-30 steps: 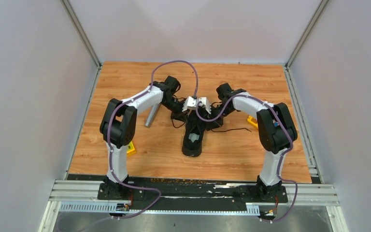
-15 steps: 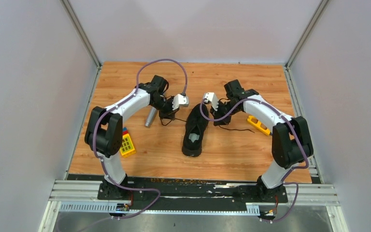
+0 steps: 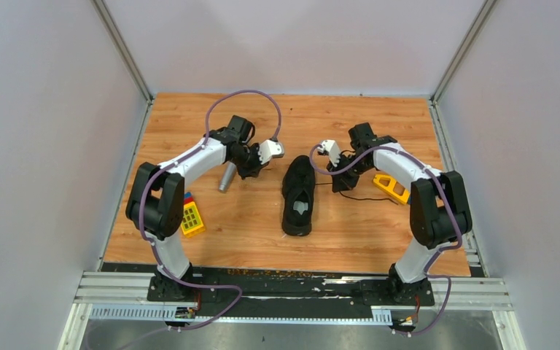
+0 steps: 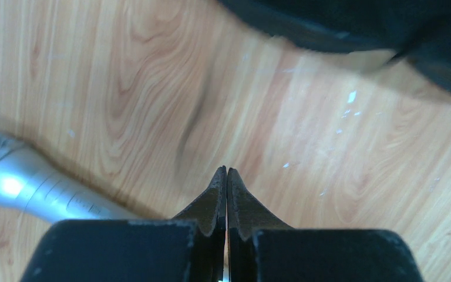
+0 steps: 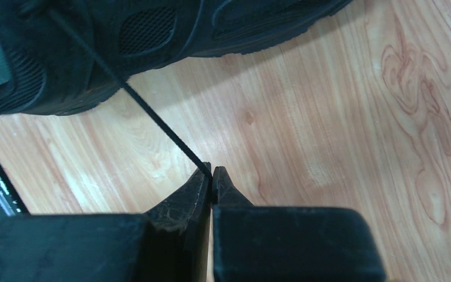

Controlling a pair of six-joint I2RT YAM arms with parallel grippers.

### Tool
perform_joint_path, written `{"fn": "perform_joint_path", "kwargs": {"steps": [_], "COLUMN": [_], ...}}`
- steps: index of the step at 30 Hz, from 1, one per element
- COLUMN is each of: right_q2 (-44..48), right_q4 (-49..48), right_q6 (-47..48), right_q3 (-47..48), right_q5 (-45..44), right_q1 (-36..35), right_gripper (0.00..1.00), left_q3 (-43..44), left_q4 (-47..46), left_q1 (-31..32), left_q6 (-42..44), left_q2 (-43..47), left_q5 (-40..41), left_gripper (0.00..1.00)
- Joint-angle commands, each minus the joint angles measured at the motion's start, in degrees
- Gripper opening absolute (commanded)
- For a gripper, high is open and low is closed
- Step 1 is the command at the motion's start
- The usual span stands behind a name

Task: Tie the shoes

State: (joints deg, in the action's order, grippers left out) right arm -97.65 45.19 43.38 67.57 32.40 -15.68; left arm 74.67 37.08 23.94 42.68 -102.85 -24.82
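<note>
Wood-grain boards cover the table (image 3: pixel 248 230), and plain white walls (image 3: pixel 299 44) close it in on three sides. We see the shoe (image 3: pixel 297 191) lying near the middle of the table. It is all black, with its toe pointing away from the arm bases and its pale insole showing toward the near end.

The left arm (image 3: pixel 189 160) rises from its base and folds at the elbow over the left part of the table. Its forearm runs out toward the far middle, and the wrist turns down and inward. That puts the left gripper (image 4: pixel 227 171) low over the wood, just left of the shoe's toe end and apart from it. From the wrist view its two fingers are pressed flat together, tip to tip, and we can make out nothing between them. A silver microphone (image 3: pixel 227 177) lies slanted on the table just beside that gripper, on its outer side.

The right arm (image 3: pixel 408 166) mirrors this pose, with the elbow high on the right and the wrist bent down and inward. The right gripper (image 5: pixel 212 173) sits low to the right of the shoe, near it but not touching. Its fingers are clenched on a thin black lace (image 5: pixel 147 110), which runs in a straight, taut line from the tips to the shoe. More lace trails loose on the wood to the right of that gripper.

A yellow toy (image 3: pixel 192 218) sits by the left elbow, and a yellow piece (image 3: pixel 392 188) lies under the right forearm.
</note>
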Motion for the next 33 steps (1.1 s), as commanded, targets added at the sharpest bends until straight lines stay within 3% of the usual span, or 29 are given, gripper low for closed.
{"fn": "perform_joint_path", "kwargs": {"steps": [1,8,11,12,15,17,19,23,26,30,33], "right_q2": [-2.91,-1.85,-1.59,-1.65,-1.81,-1.37,0.06,3.11,1.43,-7.58,-12.96], "right_q4": [0.27,0.40,1.63,2.32,4.72,6.16,7.34,7.86,5.64,4.31,3.05], "right_q6": [-2.17,-3.73,-5.87,-6.78,-9.97,-11.70,-13.02,-18.20,-25.80,-33.44,-36.56], "right_q3": [3.46,4.16,6.24,7.09,9.51,10.72,11.94,14.12,18.09,24.82,27.31], "right_q5": [-2.77,-3.22,-1.80,-1.43,0.56,1.45,2.75,7.83,11.44,13.24,15.67], "right_q1": [0.43,0.25,-0.47,-0.75,-0.94,-0.89,-0.51,1.36,1.70,1.69,1.61], "right_gripper": [0.00,0.00,0.02,0.06,0.23,0.31,0.37,0.54,0.64,0.64,0.61], "left_q3": [-0.33,-3.00,-1.64,-0.93,1.71,3.75,6.68,11.12,13.87,16.54,17.96], "left_q4": [-2.27,-0.02,-0.73,-0.93,-5.37,-8.19,-9.35,-12.22,-11.78,-9.96,-7.42], "left_q1": [-1.98,-2.72,-2.59,-2.59,-2.54,-2.66,-2.67,-1.90,0.06,1.38,1.45], "left_q6": [-2.97,-2.78,-8.83,-10.77,-23.86,-32.42,-38.23,-46.09,-45.92,-45.16,-44.27], "left_q2": [1.20,6.77,8.27,8.40,9.74,9.81,8.70,4.77,0.34,-4.09,-5.58], "left_q5": [7.01,0.90,-4.04,-4.59,-3.49,-3.00,-6.31,-8.94,-10.92,-21.95,-24.42], "left_gripper": [0.00,0.00,0.02,0.06,0.39,0.55,0.62,0.67,0.68,0.67,0.66]}}
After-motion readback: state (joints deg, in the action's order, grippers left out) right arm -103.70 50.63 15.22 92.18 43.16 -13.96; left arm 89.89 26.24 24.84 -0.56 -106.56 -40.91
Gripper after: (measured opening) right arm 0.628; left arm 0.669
